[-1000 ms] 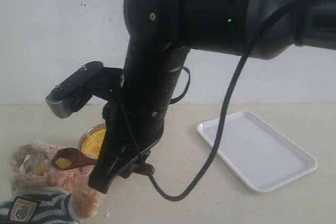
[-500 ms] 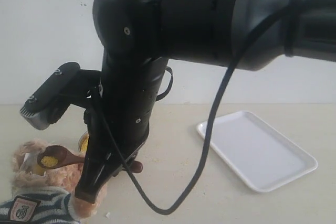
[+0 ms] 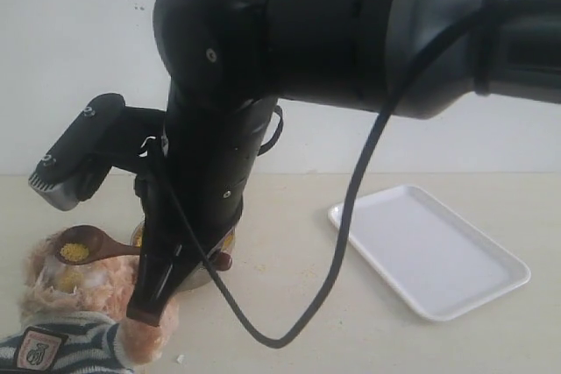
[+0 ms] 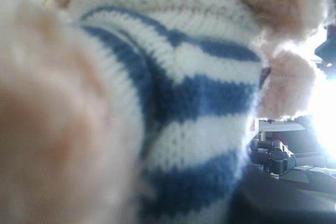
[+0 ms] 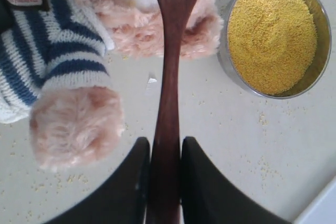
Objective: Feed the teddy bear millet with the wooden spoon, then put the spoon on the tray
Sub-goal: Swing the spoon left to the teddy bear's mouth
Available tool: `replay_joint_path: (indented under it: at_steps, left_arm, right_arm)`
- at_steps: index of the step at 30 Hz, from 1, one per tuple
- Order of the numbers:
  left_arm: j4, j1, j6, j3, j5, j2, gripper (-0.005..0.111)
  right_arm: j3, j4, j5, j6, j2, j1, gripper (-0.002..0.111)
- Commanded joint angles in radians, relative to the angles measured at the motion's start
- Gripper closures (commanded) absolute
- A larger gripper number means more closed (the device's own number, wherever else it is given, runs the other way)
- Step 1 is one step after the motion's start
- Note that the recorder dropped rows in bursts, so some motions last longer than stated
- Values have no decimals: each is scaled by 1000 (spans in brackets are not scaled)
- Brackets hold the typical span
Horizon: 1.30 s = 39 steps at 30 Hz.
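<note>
Wooden spoon (image 5: 169,77), holding a little millet (image 3: 76,252), is clamped by its handle in my right gripper's (image 5: 165,148) closed jaws, its long axis pointing left over the teddy bear's (image 3: 70,321) face at the tabletop's near-left corner, with the tray (image 3: 429,251) well apart toward the right edge.

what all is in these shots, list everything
teddy bear: one, light brown, navy-white striped shirt, lower left of exterior view
wooden spoon: one, dark reddish brown, over the bear's face, a little millet in it
millet: one heap, yellow, in the bowl
steel bowl: one, silver, beside the bear
tray: one, white, right side of table
table: one, beige
right arm: one, black, across exterior view
right end effector: one, black, shut on spoon handle
</note>
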Motion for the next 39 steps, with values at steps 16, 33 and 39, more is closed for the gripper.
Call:
replay_joint_path:
  at_steps: [16,33,39]
  left_arm:
    - [-9,3,8,6,31,-12,103]
    - [-9,3,8,6,31,-12,103]
    - [-11,3,8,5,31,-12,103]
  right_arm:
    - [118,-599,-30,304,-17,205,108]
    - [213,-695,-130,453,-41,218,108]
    - [239,-764,-94,441,-48,233,108]
